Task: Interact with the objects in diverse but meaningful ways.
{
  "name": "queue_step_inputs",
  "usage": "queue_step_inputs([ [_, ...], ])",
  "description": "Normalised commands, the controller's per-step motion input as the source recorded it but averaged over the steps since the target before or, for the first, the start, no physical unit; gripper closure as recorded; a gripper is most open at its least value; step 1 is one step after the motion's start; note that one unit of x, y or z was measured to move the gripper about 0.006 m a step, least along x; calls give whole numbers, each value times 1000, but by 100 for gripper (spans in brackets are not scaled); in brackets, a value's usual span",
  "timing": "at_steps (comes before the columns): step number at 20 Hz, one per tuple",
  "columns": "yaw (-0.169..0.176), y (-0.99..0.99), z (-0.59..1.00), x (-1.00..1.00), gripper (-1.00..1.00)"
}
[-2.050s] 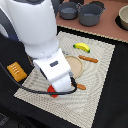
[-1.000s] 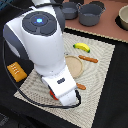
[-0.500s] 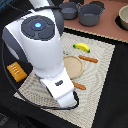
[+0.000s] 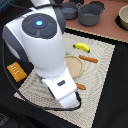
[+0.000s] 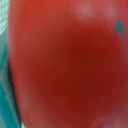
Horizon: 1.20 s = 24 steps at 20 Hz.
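The wrist view is almost filled by a round red tomato-like fruit (image 5: 70, 65), very close to the camera and blurred. A teal strip (image 5: 6, 105) shows beside it; what it belongs to is unclear. In the exterior view the white arm leans low over the near part of the beige mat (image 4: 102, 75), and its hand (image 4: 65, 92) hides the fingers and the fruit. A golden-orange bread loaf (image 4: 16, 71) lies on the black cloth at the exterior view's left. A small yellow banana (image 4: 81, 47) rests on the mat's far side.
A round wooden plate (image 4: 75, 66) sits mid-mat, with a wooden-handled knife (image 4: 89, 59) beyond it and another orange handle (image 4: 81, 86) beside the hand. Two grey pots (image 4: 91, 14) (image 4: 69, 10) and a pale bowl (image 4: 122, 17) stand at the back.
Two seconds ago the arm stood taller over the mat; it has since folded down and forward. Over the last half second it has barely moved.
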Motion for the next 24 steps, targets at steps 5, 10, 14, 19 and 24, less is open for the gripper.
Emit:
queue_step_inputs([
  [5,-9,752,590,-618,100],
  [10,-1,864,-43,-640,100],
  [14,-2,831,-278,-677,100],
  [19,0,873,-283,-635,100],
  [24,0,733,-7,-758,100],
])
